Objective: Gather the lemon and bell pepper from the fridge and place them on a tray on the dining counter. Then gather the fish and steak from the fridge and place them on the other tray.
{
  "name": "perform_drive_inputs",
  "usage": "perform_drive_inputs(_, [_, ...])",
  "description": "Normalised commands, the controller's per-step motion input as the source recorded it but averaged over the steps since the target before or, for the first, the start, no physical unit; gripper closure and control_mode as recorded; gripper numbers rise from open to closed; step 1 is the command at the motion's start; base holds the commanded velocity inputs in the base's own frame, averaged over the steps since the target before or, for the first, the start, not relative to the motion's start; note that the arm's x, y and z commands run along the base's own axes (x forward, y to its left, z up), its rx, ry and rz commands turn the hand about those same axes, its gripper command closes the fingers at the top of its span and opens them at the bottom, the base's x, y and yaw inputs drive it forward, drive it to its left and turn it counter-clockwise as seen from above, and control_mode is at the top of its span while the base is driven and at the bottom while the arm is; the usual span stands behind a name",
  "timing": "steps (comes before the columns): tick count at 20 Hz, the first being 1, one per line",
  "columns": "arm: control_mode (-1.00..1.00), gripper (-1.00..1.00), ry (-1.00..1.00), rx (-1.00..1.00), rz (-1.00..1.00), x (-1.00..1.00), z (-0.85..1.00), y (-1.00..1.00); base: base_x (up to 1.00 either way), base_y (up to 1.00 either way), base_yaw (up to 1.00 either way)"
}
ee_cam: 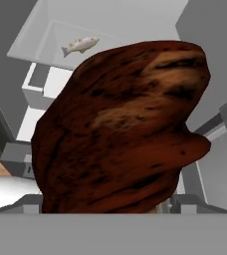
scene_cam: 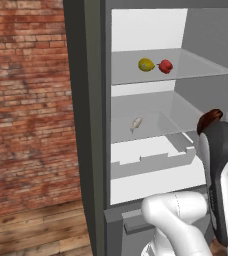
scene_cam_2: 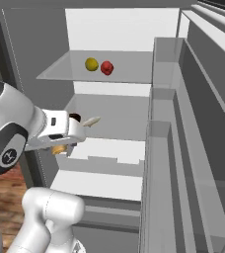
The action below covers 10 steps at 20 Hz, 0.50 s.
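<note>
The claw (scene_cam_2: pixel 75 129) is pinching the steak (ee_cam: pixel 123 127), which hides its fingertips; the fish (ee_cam: pixel 80 45) lies behind on the fridge (scene_cam: pixel 88 125) shelf.

Lemon (scene_cam: pixel 146 64) left of bell pepper (scene_cam: pixel 165 66), fish (scene_cam: pixel 136 123) one shelf below.

The fridge (scene_cam: pixel 86 125) stands open, its front partly blocked by the arm. Lemon (scene_cam: pixel 146 64) and pepper (scene_cam: pixel 165 66) sit just beside each other mid-shelf, with bare glass on either side. The fish (scene_cam: pixel 136 123) lies alone on the shelf below. The steak (ee_cam: pixel 120 129) blocks most of the hand view's foreground.
</note>
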Motion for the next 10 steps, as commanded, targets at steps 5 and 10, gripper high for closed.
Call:
perform_drive_inputs(5, [1.00,1.00,-0.01,0.00,0.00,-0.11,-0.01,0.01,-0.09,0.00,0.00])
perform_drive_inputs(10, [1.00,1.00,0.00,0.00,0.00,0.00,0.00,0.00,-0.38,0.36,-0.01])
